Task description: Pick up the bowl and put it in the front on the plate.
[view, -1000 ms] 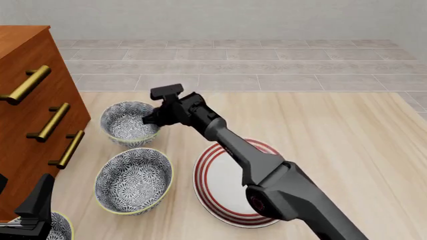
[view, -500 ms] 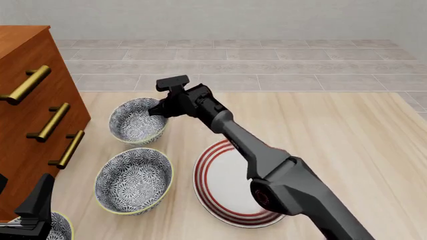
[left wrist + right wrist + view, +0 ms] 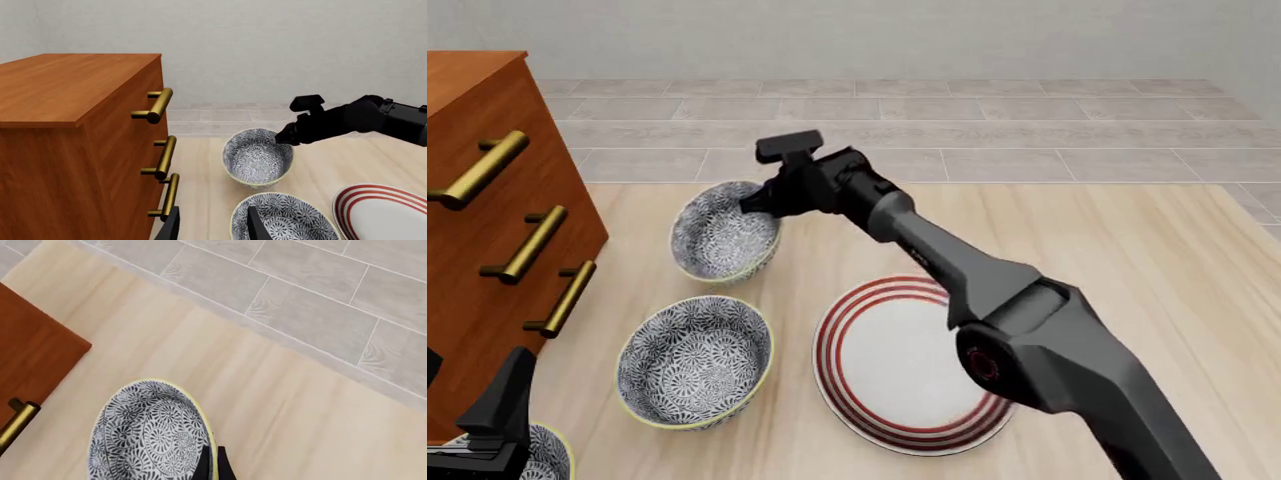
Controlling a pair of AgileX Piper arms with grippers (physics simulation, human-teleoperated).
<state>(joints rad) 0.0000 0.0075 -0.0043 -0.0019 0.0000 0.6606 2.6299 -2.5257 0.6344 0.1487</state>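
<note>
While the right gripper (image 3: pixel 758 208) pinches the far bowl (image 3: pixel 725 243) by its rim, the bowl has risen and tilted, drifting rightward from mid-left of the frame and slightly upward; transport is under way.

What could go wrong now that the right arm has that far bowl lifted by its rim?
The right end effector pinches only the rim of the tilted blue-grey floral bowl, so it might slip or swing. Carried low, it could clip the matching nearer bowl before reaching the red-ringed white plate.
</note>
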